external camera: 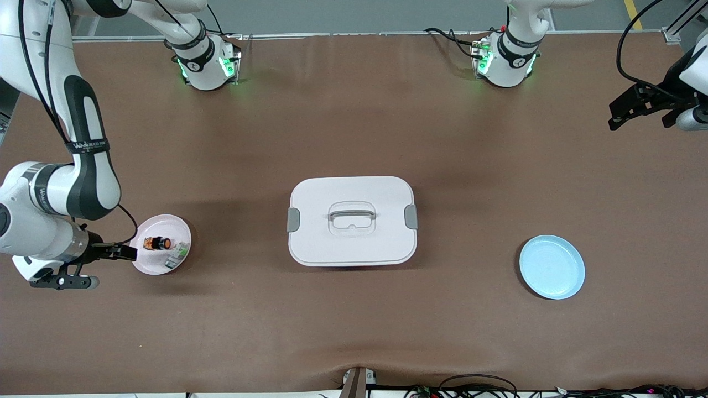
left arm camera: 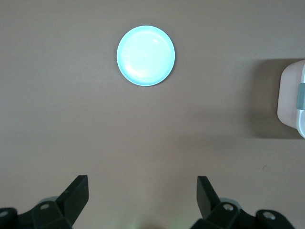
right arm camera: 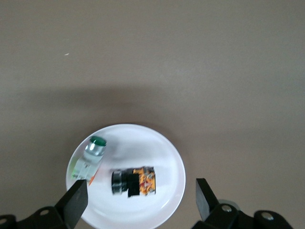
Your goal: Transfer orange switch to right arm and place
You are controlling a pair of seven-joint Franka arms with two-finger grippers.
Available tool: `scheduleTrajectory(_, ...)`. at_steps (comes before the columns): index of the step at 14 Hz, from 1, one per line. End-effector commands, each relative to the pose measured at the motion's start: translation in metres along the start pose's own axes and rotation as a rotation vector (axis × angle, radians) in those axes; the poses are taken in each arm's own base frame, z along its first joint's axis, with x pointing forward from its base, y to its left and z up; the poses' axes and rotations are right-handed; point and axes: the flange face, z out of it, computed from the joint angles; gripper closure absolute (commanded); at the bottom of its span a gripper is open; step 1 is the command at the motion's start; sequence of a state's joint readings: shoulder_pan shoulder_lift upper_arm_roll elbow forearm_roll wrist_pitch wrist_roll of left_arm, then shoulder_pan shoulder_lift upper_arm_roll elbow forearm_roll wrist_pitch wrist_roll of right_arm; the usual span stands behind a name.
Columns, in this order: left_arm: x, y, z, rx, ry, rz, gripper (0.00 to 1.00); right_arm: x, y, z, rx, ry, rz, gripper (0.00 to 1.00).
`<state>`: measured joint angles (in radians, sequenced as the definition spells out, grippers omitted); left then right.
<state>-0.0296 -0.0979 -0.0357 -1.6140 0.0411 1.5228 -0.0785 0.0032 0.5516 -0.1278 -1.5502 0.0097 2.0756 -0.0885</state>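
The orange switch (external camera: 156,242) lies on its side on a small pink plate (external camera: 155,265) toward the right arm's end of the table. In the right wrist view the switch (right arm camera: 133,182) lies on the plate (right arm camera: 157,148) between my fingertips. My right gripper (external camera: 126,252) hangs open and empty over that plate, and shows open in its wrist view (right arm camera: 140,187). My left gripper (external camera: 614,115) is open and empty, high over the left arm's end of the table, and waits; in its wrist view (left arm camera: 142,183) only bare table lies between the fingers.
A small white-and-green part (external camera: 176,255) shares the pink plate, beside the switch (right arm camera: 88,160). A white lidded box (external camera: 321,243) with a handle stands mid-table. An empty light-blue plate (external camera: 552,267) lies toward the left arm's end, also in the left wrist view (left arm camera: 146,56).
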Motion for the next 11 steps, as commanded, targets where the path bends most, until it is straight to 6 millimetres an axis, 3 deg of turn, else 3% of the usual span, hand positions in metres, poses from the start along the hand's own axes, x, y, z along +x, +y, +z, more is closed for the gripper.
scheduleTrajectory(1, -0.006, 0.001, -0.002, -0.015, 0.006, 0.017, 0.0, -0.014, -0.011, -0.045, 0.015, -0.015, 0.001, 0.0)
scheduleTrajectory(8, -0.005, 0.002, 0.0, -0.015, 0.005, 0.018, 0.0, -0.057, -0.003, -0.119, 0.083, -0.093, 0.028, 0.0)
scheduleTrajectory(11, -0.003, 0.003, 0.002, -0.015, 0.0, 0.02, 0.0, -0.097, 0.0, -0.163, 0.107, -0.091, 0.03, 0.0)
